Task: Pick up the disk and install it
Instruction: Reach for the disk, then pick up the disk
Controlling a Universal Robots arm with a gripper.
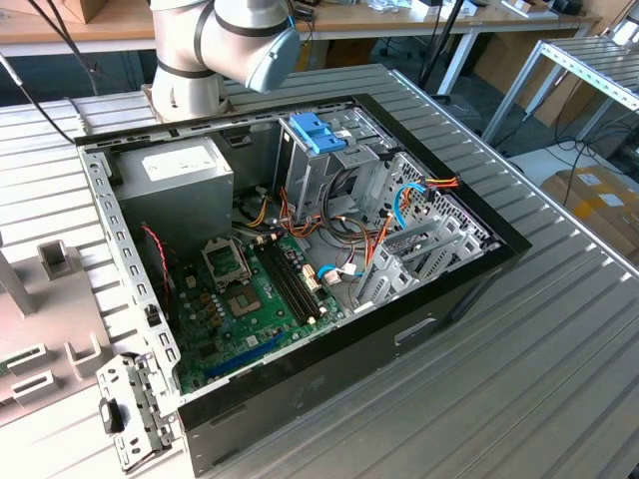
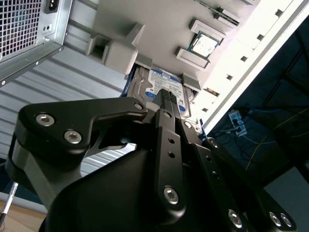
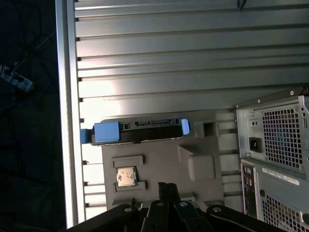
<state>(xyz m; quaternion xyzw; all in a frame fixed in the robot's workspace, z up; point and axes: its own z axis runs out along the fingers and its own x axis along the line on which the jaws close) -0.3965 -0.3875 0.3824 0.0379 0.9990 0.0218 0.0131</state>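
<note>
The disk (image 2: 161, 81) is a silver drive with a white-and-blue label and blue side rails. It rests in a slot of a grey holder tray (image 3: 159, 157) on the ribbed metal table. In the first wrist view the disk (image 3: 145, 130) appears edge-on, with a blue tab at one end. My gripper (image 2: 168, 93) hangs above the disk and holder, apart from them, its two black fingers close together with nothing between them. Its tips (image 3: 167, 185) also show in the first wrist view, over the grey tray.
An open computer case (image 1: 469, 269) lies on the table with its motherboard (image 1: 250, 299), grey power supply (image 1: 185, 175) and a drive cage holding a blue bracket (image 1: 318, 130). The case's rear panel (image 3: 275, 145) stands beside the holder. A processor chip (image 3: 126, 176) sits in the tray. The table edge (image 3: 67, 121) runs close to the disk.
</note>
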